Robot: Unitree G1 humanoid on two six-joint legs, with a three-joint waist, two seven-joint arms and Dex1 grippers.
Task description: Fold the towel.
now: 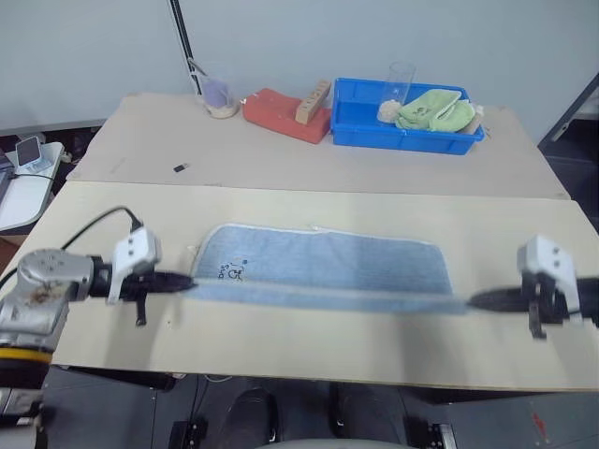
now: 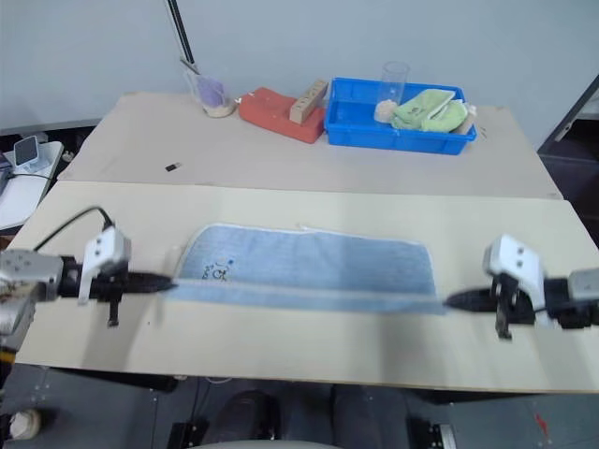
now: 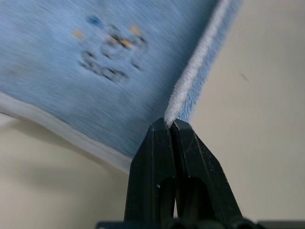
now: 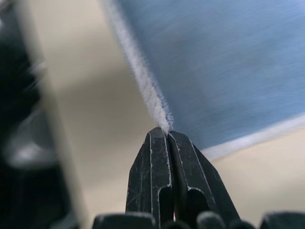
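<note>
1. My left hand [image 1: 187, 282] is clamped on the towel's [image 1: 328, 267] near-left corner — fingers [image 3: 162, 152] pressed together on the pale hem.
2. I see the towel stretched across the near table [image 1: 309, 346], its near edge taut between both hands, embroidery at the left end.
3. My right hand [image 1: 475, 301] pinches the near-right corner — fingers closed on hem.

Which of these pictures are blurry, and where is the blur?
Left eye view: the near edge of the towel and the left gripper are smeared. Left wrist view: the embroidery is blurred, the fingers sharp. Right wrist view: the towel and background are streaked, the right gripper crisp.
</note>
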